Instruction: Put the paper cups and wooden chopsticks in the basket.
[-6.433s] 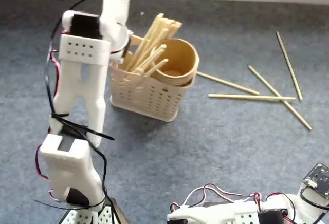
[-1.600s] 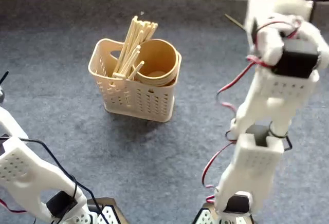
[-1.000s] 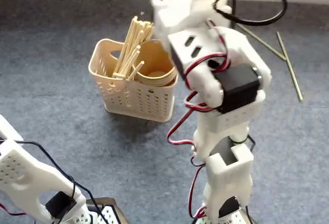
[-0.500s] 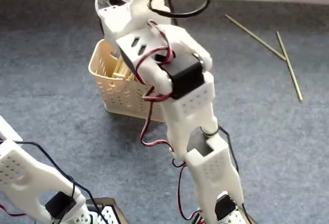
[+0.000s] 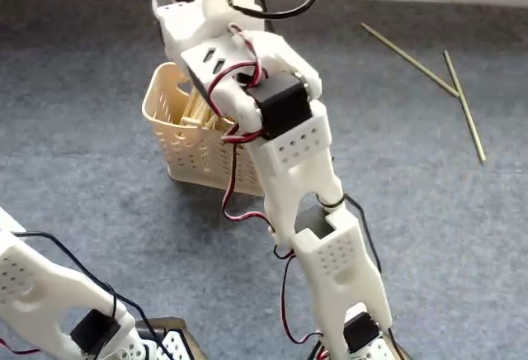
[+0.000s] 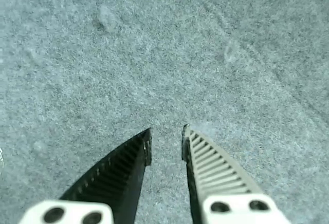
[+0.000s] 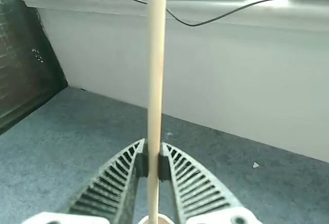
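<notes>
Chopstick (image 7: 156, 54) upright, right end effector (image 7: 152, 165) clenched on it near basket (image 5: 177, 141). Step: delivery. Next: line up over basket opening, lower, release. Left end effector (image 6: 165, 142) parted, empty.

no writing, number, label or sign is showing clearly enough to be read.
</notes>
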`<state>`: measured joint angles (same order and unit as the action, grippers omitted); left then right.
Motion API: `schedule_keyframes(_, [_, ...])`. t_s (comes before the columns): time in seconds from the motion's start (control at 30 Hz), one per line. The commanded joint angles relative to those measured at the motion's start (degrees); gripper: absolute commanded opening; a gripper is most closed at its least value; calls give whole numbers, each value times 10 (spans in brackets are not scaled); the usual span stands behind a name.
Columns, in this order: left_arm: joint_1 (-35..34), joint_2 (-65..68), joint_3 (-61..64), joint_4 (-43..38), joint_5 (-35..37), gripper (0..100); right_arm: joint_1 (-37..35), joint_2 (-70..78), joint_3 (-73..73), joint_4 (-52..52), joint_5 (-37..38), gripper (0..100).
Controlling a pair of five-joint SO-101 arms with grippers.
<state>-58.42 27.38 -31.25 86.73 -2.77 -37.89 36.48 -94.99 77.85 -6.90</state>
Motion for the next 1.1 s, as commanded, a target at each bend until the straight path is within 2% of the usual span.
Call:
schedule_keyframes(0.0, [3,-34,-8,-6,-4,133,20,-7,-63,15,13,4])
schedule_keyframes(0.37, [-2,-34,-17,-6,-4,133,18,44,-62,15,13,9])
schedule_keyframes(0.57, [-1,-34,-25,-9,-4,133,18,34,-63,15,13,100])
schedule_keyframes(1.07, [-2,-34,-29,-9,-4,133,3,12,-63,48,15,101])
